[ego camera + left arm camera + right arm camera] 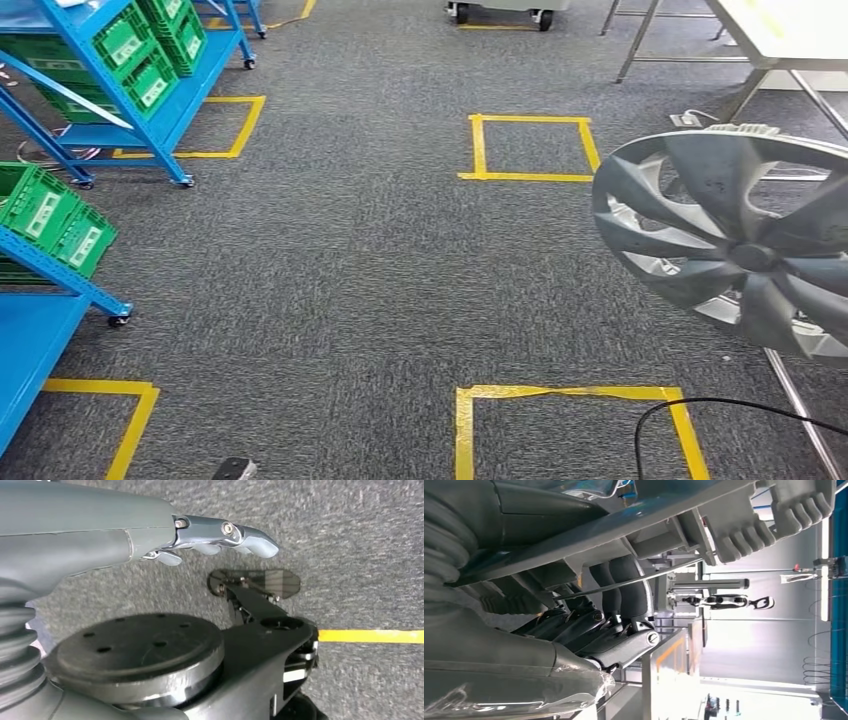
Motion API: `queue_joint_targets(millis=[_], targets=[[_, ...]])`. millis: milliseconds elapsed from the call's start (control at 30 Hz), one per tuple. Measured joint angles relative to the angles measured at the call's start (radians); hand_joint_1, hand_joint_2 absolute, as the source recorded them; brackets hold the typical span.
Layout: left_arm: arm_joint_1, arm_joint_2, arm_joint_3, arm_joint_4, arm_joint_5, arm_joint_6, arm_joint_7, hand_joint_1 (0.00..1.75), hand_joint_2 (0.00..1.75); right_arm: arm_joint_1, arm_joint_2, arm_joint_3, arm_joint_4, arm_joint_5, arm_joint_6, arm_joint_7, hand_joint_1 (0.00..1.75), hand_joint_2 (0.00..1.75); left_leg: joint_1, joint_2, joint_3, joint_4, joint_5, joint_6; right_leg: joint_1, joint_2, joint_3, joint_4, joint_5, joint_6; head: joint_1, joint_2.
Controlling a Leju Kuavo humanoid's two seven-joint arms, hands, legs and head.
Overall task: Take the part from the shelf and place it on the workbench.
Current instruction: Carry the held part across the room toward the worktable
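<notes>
The part [735, 245], a silver wheel cover with swept spokes, is sitting high at the right of the head view, carried over the carpet [340, 260] and facing the camera with its disc tilted. In the right wrist view the right hand [614, 615] is gripping it: dark fingers [624, 587] are curling over the cover's rim [639, 527] while the thumb is pressing from the other side, so the part is lying directly in that hand and across the palm. The left hand [220, 537] is hanging low over the carpet with nothing in it, its fingers lying straight and close together.

What the next move turns on is the bearing of the surface [790, 30]: its pale top is showing at the far right, beyond the part, on metal legs. That puts it on the same side as the loaded arm, so I judge the right hand is the nearer one and needs no handover. The blue shelf [110, 80] with green bins [150, 50] is standing far left, well apart from the part. The robot probably needs to close on the far right before the disc can be laid flat on top.
</notes>
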Motion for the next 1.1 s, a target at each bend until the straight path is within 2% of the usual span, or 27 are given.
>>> queue_joint_targets(millis=[33,67,100,133,167,200,233,267,333,367,400,433,500,533,567,633,667,700,733,767,800,833,867,933,1000,1033,1100], targets=[[-0.001,0.001,0.000,0.000,0.000,0.000,0.000,0.00,1.75,0.001,0.000,-0.001,0.001,-0.003,0.000,0.000,1.75,1.75,0.000,0.015,0.001,-0.002,0.002,0.006,0.002,-0.025,-0.010,0.016,-0.010,0.004,0.002,0.000],[-0.002,0.001,-0.001,0.000,-0.001,-0.001,0.001,0.00,1.75,0.002,0.000,-0.002,0.001,-0.007,0.000,-0.001,1.75,1.75,0.000,0.029,0.002,-0.004,0.003,0.012,0.004,-0.060,-0.029,0.052,-0.032,0.007,0.004,0.000],[-0.002,0.002,-0.002,0.000,-0.001,-0.009,0.004,0.00,1.75,0.001,0.001,-0.004,0.001,-0.013,0.000,-0.001,1.75,1.75,-0.003,0.044,0.003,-0.004,0.002,0.016,0.005,-0.102,-0.054,0.109,-0.064,0.010,0.005,0.000],[0.000,0.002,-0.003,0.000,-0.002,-0.025,0.011,0.00,1.75,-0.001,0.001,-0.006,0.001,-0.019,0.001,0.000,1.75,1.75,-0.005,0.058,0.003,-0.004,0.001,0.019,0.005,-0.130,-0.086,0.178,-0.099,0.013,0.007,0.000],[0.002,0.003,-0.005,0.000,-0.004,-0.050,0.020,0.00,1.75,-0.004,0.001,-0.008,0.002,-0.024,0.002,0.002,1.75,1.75,-0.007,0.074,0.004,-0.004,0.000,0.020,0.004,-0.141,-0.114,0.239,-0.125,0.016,0.006,0.000],[0.004,0.004,-0.008,0.000,-0.009,-0.080,0.029,0.00,1.75,-0.008,0.002,-0.009,0.004,-0.026,0.004,0.003,1.75,1.75,-0.008,0.090,0.004,-0.003,-0.001,0.020,0.003,-0.145,-0.129,0.274,-0.134,0.019,0.007,0.000],[0.006,0.005,-0.010,0.000,-0.014,-0.103,0.035,0.00,1.75,-0.013,0.002,-0.010,0.006,-0.027,0.006,0.004,1.75,1.75,-0.008,0.105,0.005,-0.003,-0.003,0.019,0.002,-0.148,-0.126,0.274,-0.126,0.020,0.007,0.000],[0.006,0.005,-0.013,0.000,-0.018,-0.115,0.038,0.00,1.75,-0.018,0.002,-0.011,0.008,-0.027,0.006,0.003,1.75,1.75,-0.008,0.120,0.007,-0.003,-0.005,0.017,0.001,-0.153,-0.101,0.233,-0.102,0.022,0.007,0.000],[0.005,0.005,-0.015,0.000,-0.018,-0.109,0.035,0.00,1.75,-0.024,0.001,-0.019,0.009,-0.033,0.001,-0.002,1.75,1.75,-0.009,0.144,0.014,-0.003,-0.011,0.010,0.002,-0.189,-0.020,0.098,-0.048,0.024,0.007,0.000],[0.004,0.007,-0.015,0.000,-0.017,-0.102,0.033,0.00,1.75,-0.026,0.001,-0.025,0.008,-0.039,-0.002,-0.003,1.75,1.75,-0.011,0.153,0.018,-0.002,-0.015,0.006,0.004,-0.206,0.011,0.046,-0.032,0.021,0.006,0.000],[0.004,0.008,-0.015,0.000,-0.015,-0.097,0.031,0.00,1.75,-0.026,0.001,-0.033,0.007,-0.043,-0.003,-0.004,1.75,1.75,-0.013,0.161,0.021,-0.001,-0.017,0.001,0.006,-0.216,0.028,0.017,-0.026,0.016,0.006,0.000],[0.004,0.010,-0.015,0.000,-0.014,-0.095,0.031,0.00,1.75,-0.026,0.001,-0.040,0.007,-0.047,-0.004,-0.004,1.75,1.75,-0.015,0.169,0.024,-0.002,-0.018,-0.004,0.009,-0.212,0.029,0.012,-0.027,0.009,0.005,0.000],[0.002,0.011,-0.016,0.000,-0.013,-0.093,0.030,0.00,1.75,-0.024,0.001,-0.053,0.004,-0.051,-0.005,-0.004,1.75,1.75,-0.013,0.183,0.029,-0.006,-0.021,-0.016,0.010,-0.188,0.026,0.008,-0.023,-0.007,0.005,0.000],[0.001,0.011,-0.016,0.000,-0.013,-0.093,0.030,0.00,1.75,-0.023,0.000,-0.058,0.002,-0.051,-0.005,-0.004,1.75,1.75,-0.011,0.173,0.028,0.001,-0.029,-0.021,0.009,-0.176,0.027,0.005,-0.021,-0.015,0.005,0.000],[0.000,0.011,-0.016,0.000,-0.014,-0.093,0.030,0.00,1.75,-0.024,0.000,-0.062,0.000,-0.052,-0.005,-0.004,1.75,1.75,-0.009,0.153,0.018,0.025,-0.047,-0.025,0.007,-0.164,0.028,0.001,-0.019,-0.022,0.004,0.000],[0.000,0.009,-0.016,0.000,-0.014,-0.093,0.029,0.00,1.75,-0.027,-0.001,-0.065,-0.002,-0.052,-0.006,-0.004,1.75,1.75,-0.007,0.100,-0.033,0.134,-0.106,-0.027,0.005,-0.141,0.030,-0.001,-0.018,-0.030,0.000,0.000],[0.002,0.008,-0.016,0.000,-0.014,-0.093,0.029,0.00,1.75,-0.028,-0.001,-0.066,-0.002,-0.052,-0.006,-0.004,1.75,1.75,-0.008,0.086,-0.070,0.205,-0.135,-0.026,0.006,-0.128,0.029,-0.001,-0.017,-0.032,-0.001,0.000],[0.003,0.008,-0.016,0.000,-0.014,-0.091,0.027,0.00,1.75,-0.027,-0.001,-0.066,-0.002,-0.055,-0.007,-0.005,1.75,1.75,-0.008,0.079,-0.100,0.259,-0.150,-0.025,0.007,-0.113,0.029,-0.001,-0.017,-0.033,-0.002,0.000],[0.005,0.008,-0.017,0.000,-0.016,-0.087,0.023,0.00,1.75,-0.026,-0.001,-0.067,-0.002,-0.060,-0.012,-0.008,1.75,1.75,-0.009,0.076,-0.118,0.283,-0.147,-0.022,0.008,-0.098,0.029,-0.001,-0.017,-0.034,-0.002,0.000],[0.005,0.008,-0.017,0.000,-0.018,-0.082,0.018,0.00,1.75,-0.025,0.001,-0.070,-0.003,-0.067,-0.022,-0.014,1.75,1.75,-0.010,0.074,-0.118,0.271,-0.124,-0.019,0.008,-0.082,0.030,-0.001,-0.017,-0.034,-0.002,0.000],[0.005,0.009,-0.018,0.000,-0.019,-0.076,0.014,0.00,1.75,-0.025,0.004,-0.077,-0.008,-0.074,-0.039,-0.023,1.75,1.75,-0.010,0.067,-0.098,0.220,-0.085,-0.016,0.007,-0.068,0.030,-0.001,-0.016,-0.033,-0.002,0.000],[0.003,0.009,-0.020,0.000,-0.019,-0.071,0.011,0.00,1.75,-0.024,0.009,-0.088,-0.016,-0.076,-0.063,-0.037,1.75,1.75,-0.009,0.047,-0.067,0.150,-0.043,-0.013,0.006,-0.055,0.031,-0.001,-0.016,-0.031,-0.002,0.000],[0.002,0.010,-0.021,0.000,-0.019,-0.067,0.009,0.00,1.75,-0.025,0.016,-0.101,-0.028,-0.072,-0.089,-0.053,1.75,1.75,-0.006,0.022,-0.036,0.081,-0.015,-0.012,0.005,-0.042,0.029,0.001,-0.016,-0.027,-0.002,0.000],[0.002,0.010,-0.024,0.000,-0.019,-0.063,0.010,0.00,1.75,-0.021,0.027,-0.131,-0.059,-0.047,-0.137,-0.081,1.75,1.75,-0.005,-0.011,0.000,0.003,0.005,-0.010,0.001,-0.021,0.022,0.001,-0.013,-0.015,-0.002,0.000],[0.003,0.010,-0.027,0.000,-0.019,-0.062,0.014,0.00,1.75,-0.003,0.032,-0.168,-0.095,-0.006,-0.164,-0.098,1.75,1.75,-0.009,0.004,0.005,-0.006,0.003,-0.004,-0.005,0.001,0.014,-0.005,-0.007,-0.001,-0.002,0.000],[0.003,0.010,-0.029,0.000,-0.018,-0.062,0.016,0.00,1.75,0.010,0.033,-0.191,-0.113,0.017,-0.171,-0.102,1.75,1.75,-0.010,0.015,0.007,-0.010,0.005,0.002,-0.006,-0.002,0.011,-0.004,-0.009,0.004,-0.002,0.000],[0.003,0.011,-0.031,0.000,-0.014,-0.062,0.017,0.00,1.75,0.031,0.032,-0.239,-0.147,0.056,-0.171,-0.104,1.75,1.75,-0.010,0.041,0.010,-0.018,0.008,0.014,-0.002,-0.057,-0.015,0.044,-0.042,0.009,0.001,0.000]])
